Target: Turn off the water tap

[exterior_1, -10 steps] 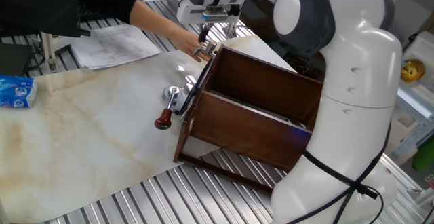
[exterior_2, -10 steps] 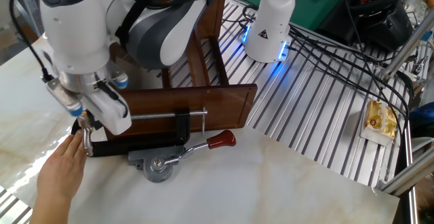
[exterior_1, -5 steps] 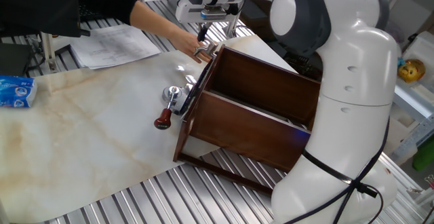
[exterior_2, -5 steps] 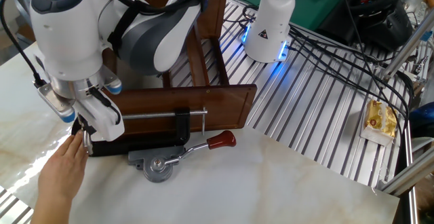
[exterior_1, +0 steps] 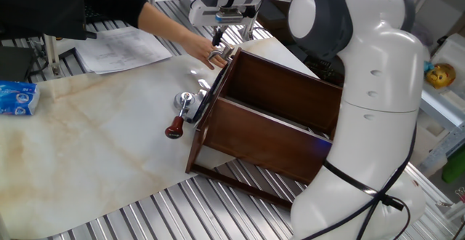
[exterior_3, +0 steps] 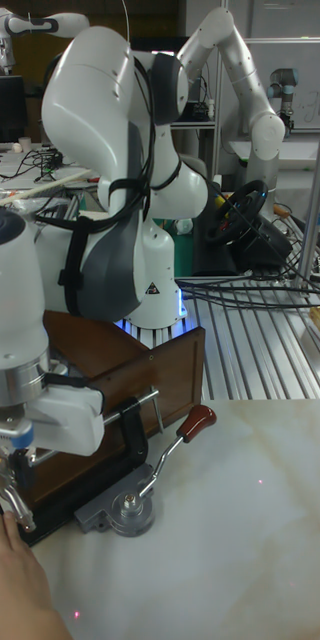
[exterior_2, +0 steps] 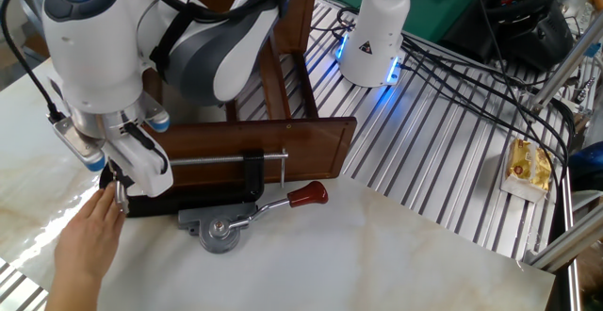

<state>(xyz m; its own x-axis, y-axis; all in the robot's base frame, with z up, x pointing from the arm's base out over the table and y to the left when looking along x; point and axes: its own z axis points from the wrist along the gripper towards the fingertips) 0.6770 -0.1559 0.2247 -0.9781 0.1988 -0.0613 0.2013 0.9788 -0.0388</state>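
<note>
**Robot hand at the little tap**

One fixed view: The robot's hand [exterior_1: 218,40] hangs right over the small silver tap [exterior_1: 219,53]. The tap sits at the far top corner of the brown wooden box [exterior_1: 269,116], above the bench [exterior_1: 87,138]. A person's hand [exterior_1: 197,49] is touching it too. I think the robot is lining up to grab the lever.

The other fixed view: The robot's hand is low beside the tap [exterior_2: 121,196]. Its fingers are together. Next it must grip the lever and swing it shut.

Tall fixed view: The tap [exterior_3: 10,498] looks long and thin. It leans, running down toward the person's hand. A black clamp [exterior_3: 130,435] stands nearby.
</note>
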